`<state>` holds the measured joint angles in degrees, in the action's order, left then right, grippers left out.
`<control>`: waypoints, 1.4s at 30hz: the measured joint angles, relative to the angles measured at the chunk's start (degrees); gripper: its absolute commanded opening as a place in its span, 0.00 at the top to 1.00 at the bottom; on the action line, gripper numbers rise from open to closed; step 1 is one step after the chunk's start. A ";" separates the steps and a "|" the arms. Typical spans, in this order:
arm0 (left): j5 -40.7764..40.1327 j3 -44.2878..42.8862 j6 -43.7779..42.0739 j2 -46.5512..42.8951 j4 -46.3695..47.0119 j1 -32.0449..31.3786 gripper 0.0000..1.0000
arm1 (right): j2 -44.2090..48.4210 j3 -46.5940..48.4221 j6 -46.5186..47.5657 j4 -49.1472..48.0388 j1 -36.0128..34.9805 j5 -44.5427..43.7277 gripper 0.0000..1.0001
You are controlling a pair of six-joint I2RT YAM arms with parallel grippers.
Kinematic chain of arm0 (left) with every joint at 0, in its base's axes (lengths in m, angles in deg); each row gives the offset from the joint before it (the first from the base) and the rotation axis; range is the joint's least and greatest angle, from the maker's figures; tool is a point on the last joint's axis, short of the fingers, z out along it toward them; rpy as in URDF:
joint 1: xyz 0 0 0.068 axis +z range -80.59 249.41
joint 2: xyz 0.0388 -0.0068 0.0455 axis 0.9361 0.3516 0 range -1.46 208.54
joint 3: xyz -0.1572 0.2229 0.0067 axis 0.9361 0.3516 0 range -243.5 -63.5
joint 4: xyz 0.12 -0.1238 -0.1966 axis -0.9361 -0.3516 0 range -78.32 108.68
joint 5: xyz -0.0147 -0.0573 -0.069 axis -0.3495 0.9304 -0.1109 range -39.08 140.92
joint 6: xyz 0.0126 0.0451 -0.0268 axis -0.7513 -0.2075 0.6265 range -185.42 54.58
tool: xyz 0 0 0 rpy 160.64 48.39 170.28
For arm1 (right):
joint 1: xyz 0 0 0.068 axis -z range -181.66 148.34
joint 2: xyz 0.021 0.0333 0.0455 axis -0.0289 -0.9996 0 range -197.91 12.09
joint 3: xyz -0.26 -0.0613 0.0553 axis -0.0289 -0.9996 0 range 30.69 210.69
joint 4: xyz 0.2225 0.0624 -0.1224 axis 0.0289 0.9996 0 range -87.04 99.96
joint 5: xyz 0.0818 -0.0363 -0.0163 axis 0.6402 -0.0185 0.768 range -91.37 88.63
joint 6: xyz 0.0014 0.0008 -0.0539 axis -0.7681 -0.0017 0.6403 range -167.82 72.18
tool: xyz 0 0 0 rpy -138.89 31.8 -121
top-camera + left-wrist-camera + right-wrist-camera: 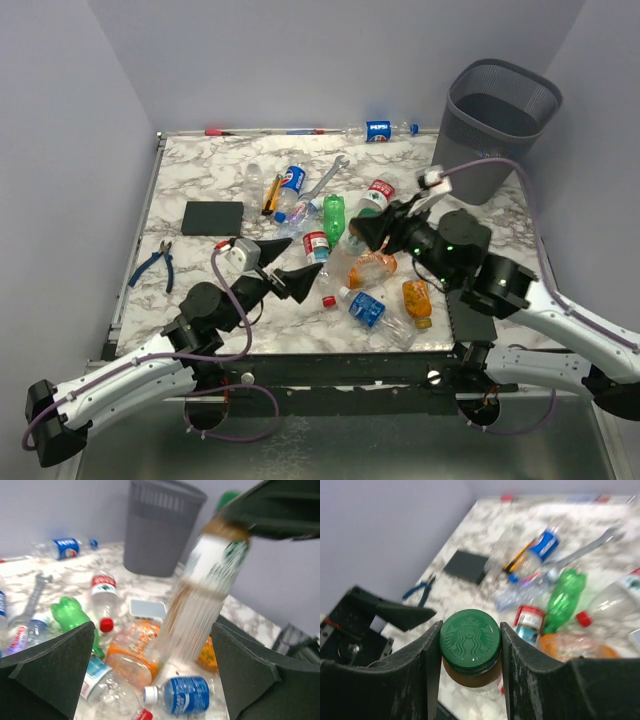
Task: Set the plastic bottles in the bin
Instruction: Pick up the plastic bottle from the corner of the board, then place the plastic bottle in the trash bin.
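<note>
Marble table (200, 170), read from its left edge: blue pliers (155, 262) lie near that edge, with a flat black block (212, 217) just inboard. The left gripper (303, 264) hovers over the near-left part of the table with its jaws spread wide and nothing between them.

Around the middle lies the litter of plastic bottles: a Pepsi bottle (290, 185) beside the yellow utility knife (270, 195), the wrench (325, 178), a green bottle (333, 215), a red-labelled bottle (316, 245), two orange bottles (372, 268) (417, 300) and a blue-labelled one (370, 310) near the near edge. Another Pepsi bottle (380, 130) rests against the far edge.

The right gripper (470, 645) is over the centre-right of the table, pinching the green-capped bottle (210, 565) at its cap and neck. The body of the bottle hangs below, tilted, above the heap and facing the left jaws.

The bin (500, 125) stands at the far right corner. Its inside looks dark and I can see no bottle in it, though the bottom is hard to make out.

With the hold so high on the bottle, my guess is that the long body may swing on the way across. It could work loose from the pads, clip the rim of the bin, or brush the bottles below and scatter them. The open left jaws, just beside the hanging base, could also be struck if either arm moves sideways.
</note>
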<state>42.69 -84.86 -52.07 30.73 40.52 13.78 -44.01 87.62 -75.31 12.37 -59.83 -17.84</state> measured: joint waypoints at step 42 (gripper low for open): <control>-29.14 -2.99 0.81 -0.09 -11.78 0.00 0.01 | -23.87 51.45 5.46 11.32 52.52 -14.60 0.99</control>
<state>13.56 -87.86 -51.26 30.64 28.74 13.78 -67.87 139.07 -69.84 23.69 -7.31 -32.44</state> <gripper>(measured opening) 0.990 0.448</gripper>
